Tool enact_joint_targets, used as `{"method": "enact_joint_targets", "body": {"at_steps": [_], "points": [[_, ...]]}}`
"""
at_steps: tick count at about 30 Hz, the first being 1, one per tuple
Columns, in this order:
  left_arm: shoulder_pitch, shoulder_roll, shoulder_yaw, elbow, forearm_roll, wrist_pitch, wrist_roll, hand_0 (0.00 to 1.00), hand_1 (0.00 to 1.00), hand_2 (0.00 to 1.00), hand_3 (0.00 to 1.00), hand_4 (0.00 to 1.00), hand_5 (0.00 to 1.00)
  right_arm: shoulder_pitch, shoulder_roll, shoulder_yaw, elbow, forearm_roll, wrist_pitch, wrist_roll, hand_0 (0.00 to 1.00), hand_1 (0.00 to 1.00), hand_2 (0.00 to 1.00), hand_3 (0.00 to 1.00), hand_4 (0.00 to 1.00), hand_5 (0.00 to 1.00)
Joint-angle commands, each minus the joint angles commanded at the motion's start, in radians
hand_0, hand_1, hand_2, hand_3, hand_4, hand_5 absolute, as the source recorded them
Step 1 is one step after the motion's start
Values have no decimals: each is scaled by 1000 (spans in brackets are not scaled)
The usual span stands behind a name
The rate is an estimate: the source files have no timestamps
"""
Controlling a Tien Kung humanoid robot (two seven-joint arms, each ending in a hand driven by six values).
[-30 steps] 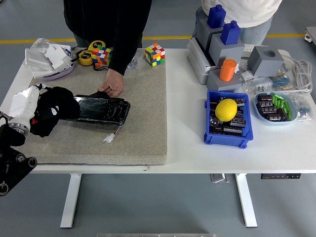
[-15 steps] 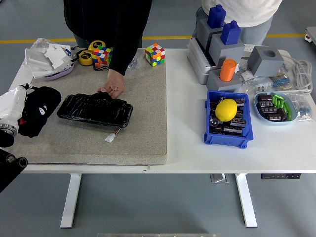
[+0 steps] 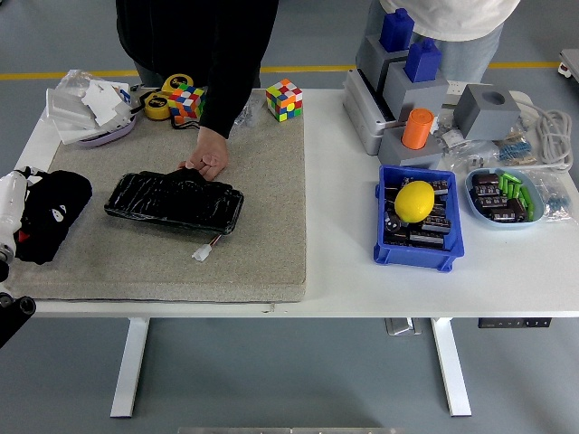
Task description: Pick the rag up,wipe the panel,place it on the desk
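Leftmost: left hand (image 3: 11, 210) closed round black rag (image 3: 52, 212), bunched at mat (image 3: 271, 226) left edge, clear of panel (image 3: 174, 201). Soft, light, limp; likely best pinched mid-bunch. Panel glossy, probably fragile. Person's hand (image 3: 210, 161) steadying panel's far edge.

Legible text: none. No readable labels, brands, numbers or signs on panel (image 3: 174, 201), rag (image 3: 50, 214), blue bin (image 3: 416, 221), or tape roll (image 3: 159, 105); print too small.
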Motion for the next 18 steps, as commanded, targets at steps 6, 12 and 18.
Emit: {"method": "enact_joint_targets", "body": {"at_steps": [6,12,18], "points": [[6,-9,3,18,-30,14,-29,225,161,439,588,628,66,0,1,-4,0,-1,-1,0,724,655,679,634,998,611],[8,-28,4,57,-65,24,-62,242,253,463,589,629,65,-1,3,-6,1,-3,-3,0,724,654,680,634,998,612],[8,-31,20,89,-94,20,-80,285,370,501,589,646,92,1,2,-6,2,-4,-5,0,724,654,680,632,998,614]]}}
